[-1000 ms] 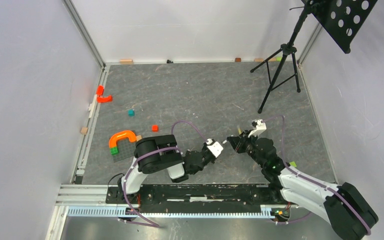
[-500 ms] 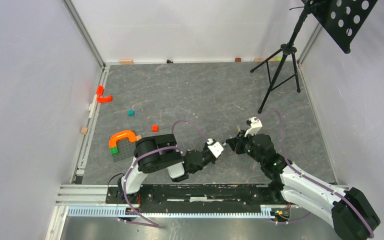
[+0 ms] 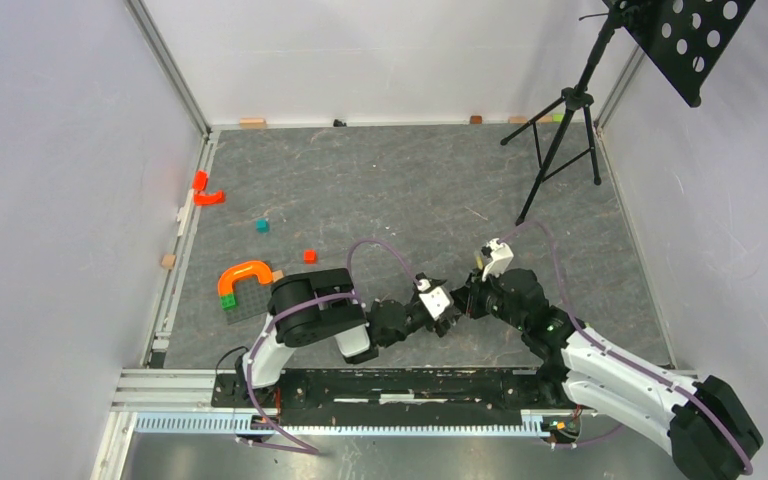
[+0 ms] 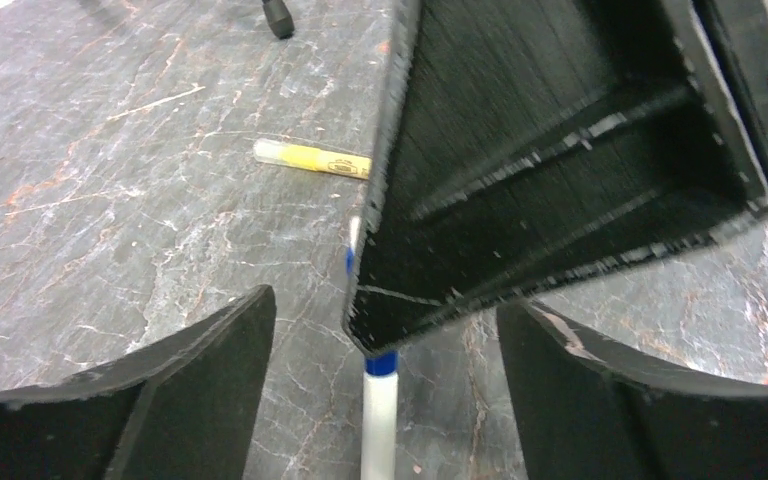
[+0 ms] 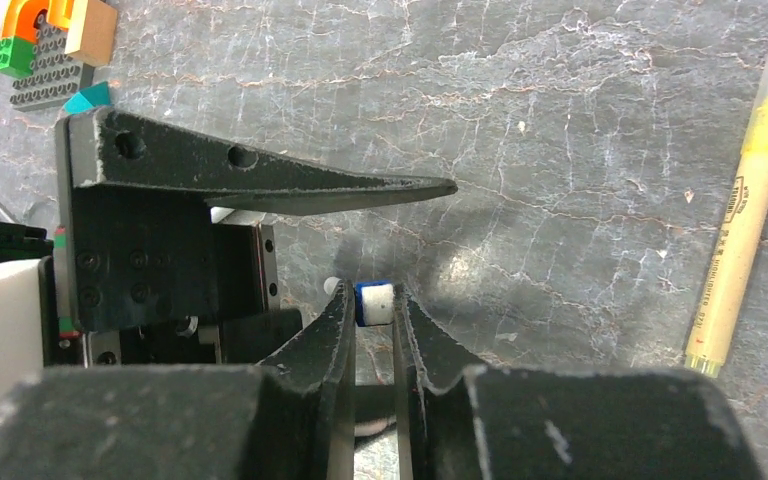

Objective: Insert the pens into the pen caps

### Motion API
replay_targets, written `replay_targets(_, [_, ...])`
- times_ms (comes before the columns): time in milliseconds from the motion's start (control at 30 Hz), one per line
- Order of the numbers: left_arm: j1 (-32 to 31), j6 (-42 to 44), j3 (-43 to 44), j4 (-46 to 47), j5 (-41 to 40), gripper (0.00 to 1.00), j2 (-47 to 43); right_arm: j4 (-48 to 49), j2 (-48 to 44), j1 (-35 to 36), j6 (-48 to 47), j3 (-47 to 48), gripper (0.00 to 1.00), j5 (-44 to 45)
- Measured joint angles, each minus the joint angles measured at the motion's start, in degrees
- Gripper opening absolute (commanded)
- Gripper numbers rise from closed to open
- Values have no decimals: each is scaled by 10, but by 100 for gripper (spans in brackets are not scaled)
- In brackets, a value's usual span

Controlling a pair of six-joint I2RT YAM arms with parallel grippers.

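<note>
In the left wrist view a white pen (image 4: 378,425) with a blue collar (image 4: 381,363) runs up between my left gripper's (image 4: 382,308) wide-apart fingers, touching neither. Its far end disappears under the right gripper's black finger. My right gripper (image 5: 372,296) is shut on a small blue-rimmed white end (image 5: 374,303), and I cannot tell whether that is the pen cap or the pen's tip. The two grippers meet tip to tip near the table's front middle (image 3: 457,303). A yellow pen (image 5: 746,210) lies on the table beside them (image 4: 312,160). The tripod's black foot stands farther off.
An orange arch on green blocks (image 3: 243,276) stands on a grey plate at front left, with a red cube (image 3: 309,256) and a teal cube (image 3: 262,226) behind it. A black tripod stand (image 3: 560,130) rises at back right. White walls close in the table.
My left gripper has gone from shut to open, and the white pen has moved with the right gripper. The right gripper has moved nearer, still shut on the same end.
</note>
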Motion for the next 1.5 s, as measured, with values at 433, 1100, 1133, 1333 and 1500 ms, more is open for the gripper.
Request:
replay_targets(433, [0,-1,-60,0,25,95,-47,-83,-3,0,-32,55,0,39])
replay_targets(1100, [0,-3,-34,-20,25,45,-29,-148,-28,1,-56,78,0,48])
replay_targets(1133, [0,-3,-33,-20,25,39,-26,-149,-30,1,-56,78,0,47])
replay_targets(1333, [0,-9,-27,-25,23,2,-18,-154,-34,1,-55,79,0,43])
replay_targets(1500, [0,-10,-27,-20,19,2,-18,-150,-36,0,-54,79,0,32])
